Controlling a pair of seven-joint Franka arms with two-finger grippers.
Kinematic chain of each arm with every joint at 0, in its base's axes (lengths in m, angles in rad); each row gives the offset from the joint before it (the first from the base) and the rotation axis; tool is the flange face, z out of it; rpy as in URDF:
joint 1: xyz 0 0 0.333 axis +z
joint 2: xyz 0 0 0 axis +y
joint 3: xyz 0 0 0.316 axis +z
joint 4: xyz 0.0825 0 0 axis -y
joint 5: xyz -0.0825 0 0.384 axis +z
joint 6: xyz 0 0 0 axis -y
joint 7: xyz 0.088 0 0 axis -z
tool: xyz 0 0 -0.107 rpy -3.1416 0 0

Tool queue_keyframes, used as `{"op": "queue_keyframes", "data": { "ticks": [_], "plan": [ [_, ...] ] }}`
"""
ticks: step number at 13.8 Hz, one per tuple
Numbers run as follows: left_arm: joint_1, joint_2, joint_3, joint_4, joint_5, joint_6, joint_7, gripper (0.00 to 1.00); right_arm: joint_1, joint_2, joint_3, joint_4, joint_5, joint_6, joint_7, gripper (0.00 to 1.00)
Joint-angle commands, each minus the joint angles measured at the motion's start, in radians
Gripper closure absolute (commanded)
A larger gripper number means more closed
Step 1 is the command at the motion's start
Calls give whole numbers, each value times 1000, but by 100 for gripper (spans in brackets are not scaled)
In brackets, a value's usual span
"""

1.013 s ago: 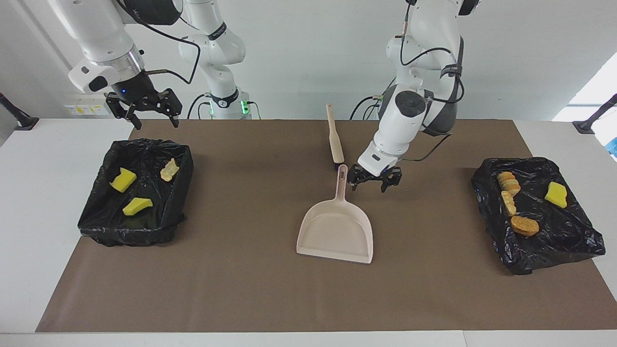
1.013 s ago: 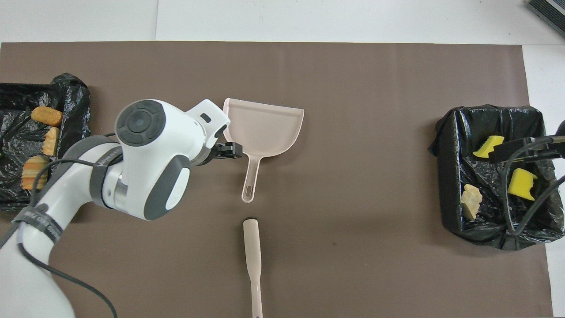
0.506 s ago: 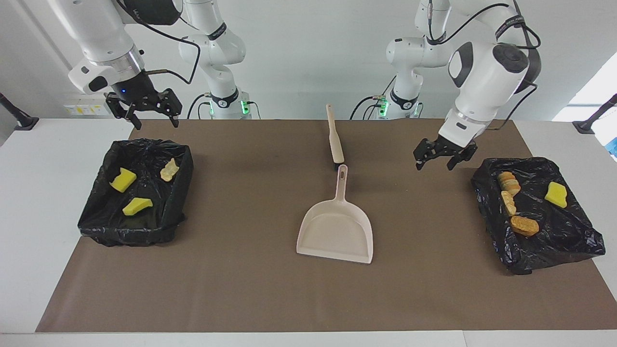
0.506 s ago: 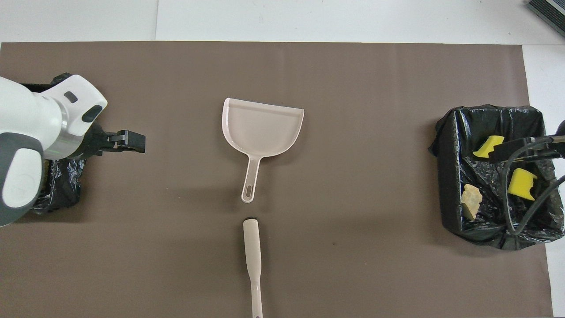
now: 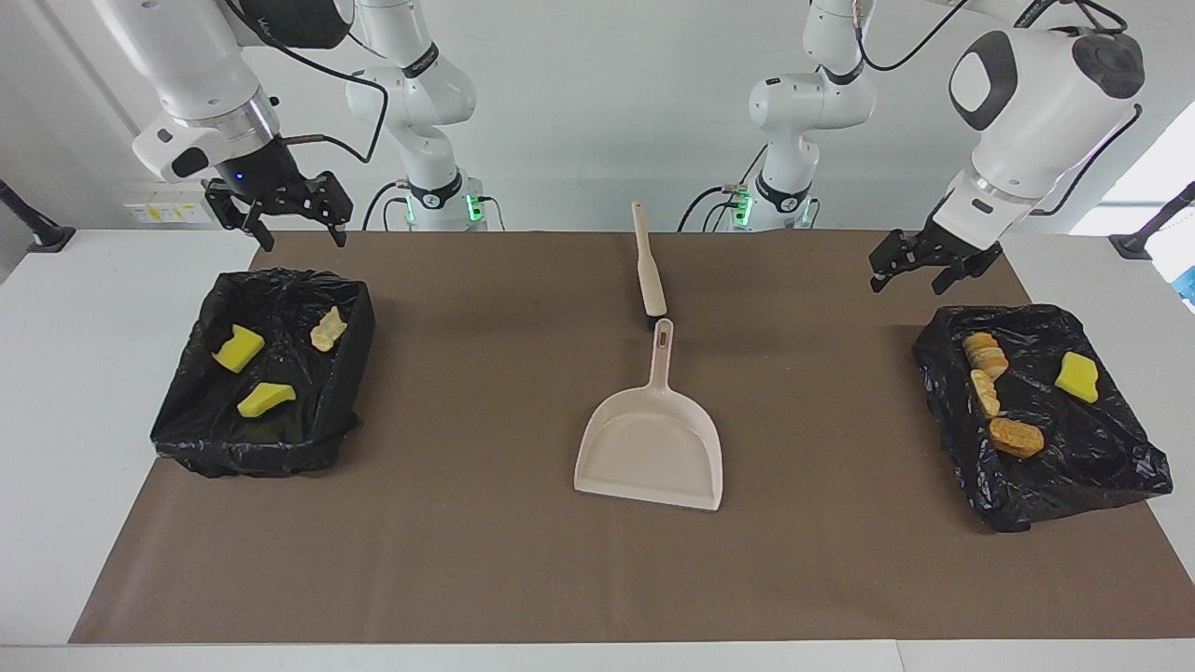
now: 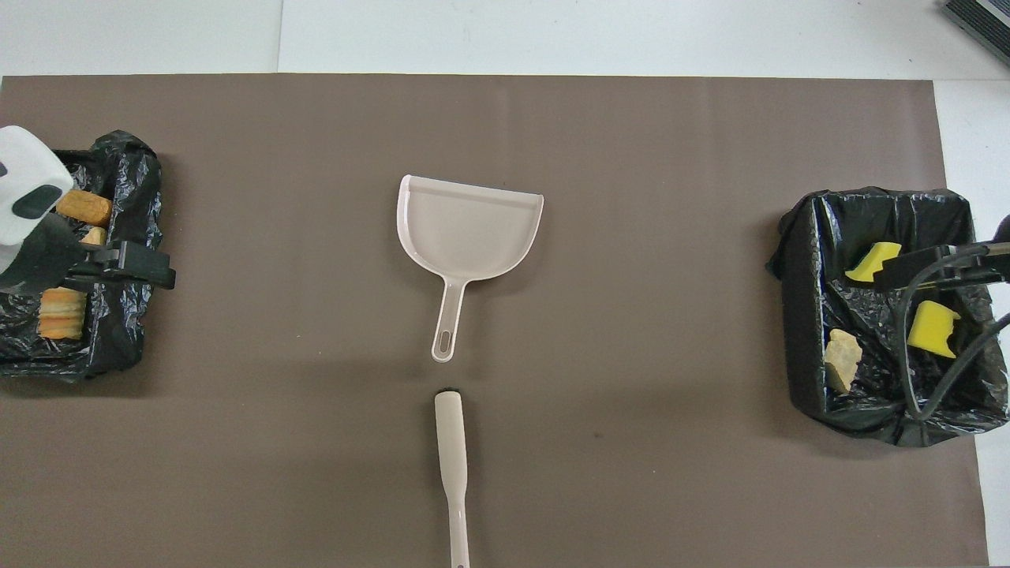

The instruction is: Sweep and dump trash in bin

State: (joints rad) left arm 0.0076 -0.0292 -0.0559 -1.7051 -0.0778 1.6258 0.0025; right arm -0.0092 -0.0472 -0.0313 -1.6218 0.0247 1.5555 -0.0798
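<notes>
1. Facing view: the left end effector (image 5: pixel 934 266) hangs in the air over the brown mat (image 5: pixel 523 579), beside the edge nearest the robots of the bin (image 5: pixel 1111 467) at the left arm's end of the surface (image 5: pixel 56 448); its fingers are parted and hold nothing. That bin holds four bits of trash (image 5: pixel 1016 436). The right end effector (image 5: pixel 297 222) hangs over the robot-side edge of the second bin (image 5: pixel 187 439), fingers spread, empty. Three bits (image 5: pixel 266 399) lie in it. The dustpan (image 5: pixel 651 446) lies empty mid-mat, handle toward the robots; the brush (image 5: pixel 648 264) lies just off the handle's tip, nearer to the robots
2. Overhead view: the left end effector (image 6: pixel 134 267) covers part of its bin (image 6: pixel 130 347); the right end effector (image 6: pixel 915 268) overlaps the second bin (image 6: pixel 801 315). Dustpan (image 6: pixel 467 237) and brush (image 6: pixel 451 457) lie in line, apart
</notes>
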Motion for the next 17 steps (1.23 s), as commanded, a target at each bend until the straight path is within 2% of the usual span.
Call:
{"op": "queue_keyframes", "data": {
  "ticks": [1,5,17],
  "plan": [
    [3,-24,-2,106,58,-144,13,0,-5,-14,4,-15,6,1,14,0],
    [3,-77,-4,64,55,-156,11,0,-5,-14,4,-15,6,1,14,0],
    [3,-72,-2,87,50,-90,-1,0,-5,-14,4,-15,6,1,14,0]
  ]
}}
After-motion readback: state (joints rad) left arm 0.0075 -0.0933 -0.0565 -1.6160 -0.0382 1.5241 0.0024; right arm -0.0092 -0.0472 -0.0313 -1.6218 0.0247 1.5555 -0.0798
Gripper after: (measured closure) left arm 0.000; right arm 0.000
